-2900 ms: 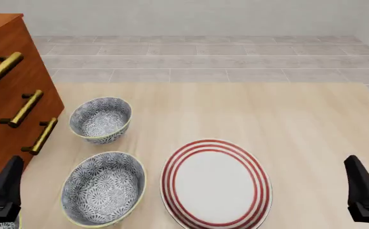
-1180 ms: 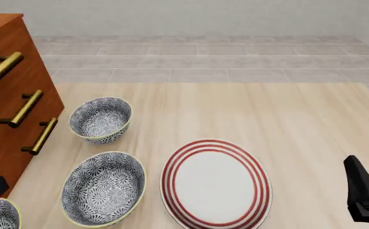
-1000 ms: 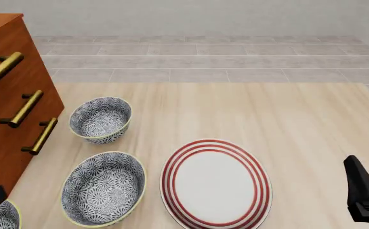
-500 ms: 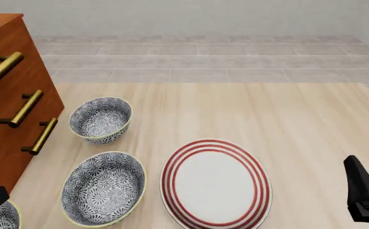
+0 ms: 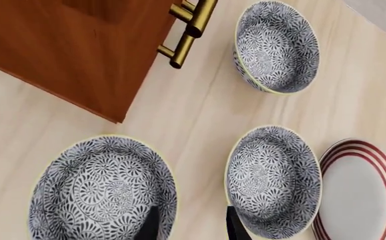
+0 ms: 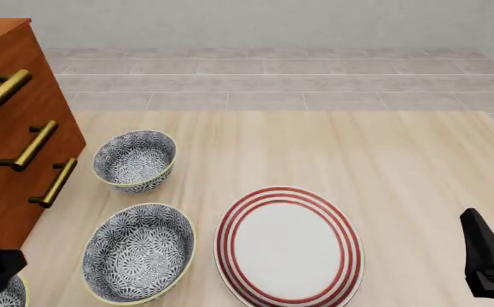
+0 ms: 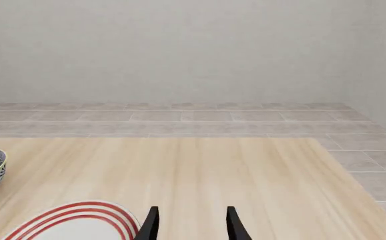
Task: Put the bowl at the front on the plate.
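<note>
The left gripper (image 5: 187, 227) hung open and empty above the bowl (image 5: 103, 189), which sat nearest the front beside the drawer cabinet (image 5: 73, 45); best to straddle its thin rim, close firmly, lift level toward the plate (image 5: 360, 192). The right gripper (image 7: 189, 224) was open, empty; bowls glossy, floral-printed, deep; plate flat, red-ringed.

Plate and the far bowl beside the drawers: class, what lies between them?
Only bare wooden table separates the plate from the far bowl, seen in the front view.

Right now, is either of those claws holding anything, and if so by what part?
Nothing is held. The left gripper hangs open above the rim of the bowl; the right gripper is open and empty near the plate.
</note>
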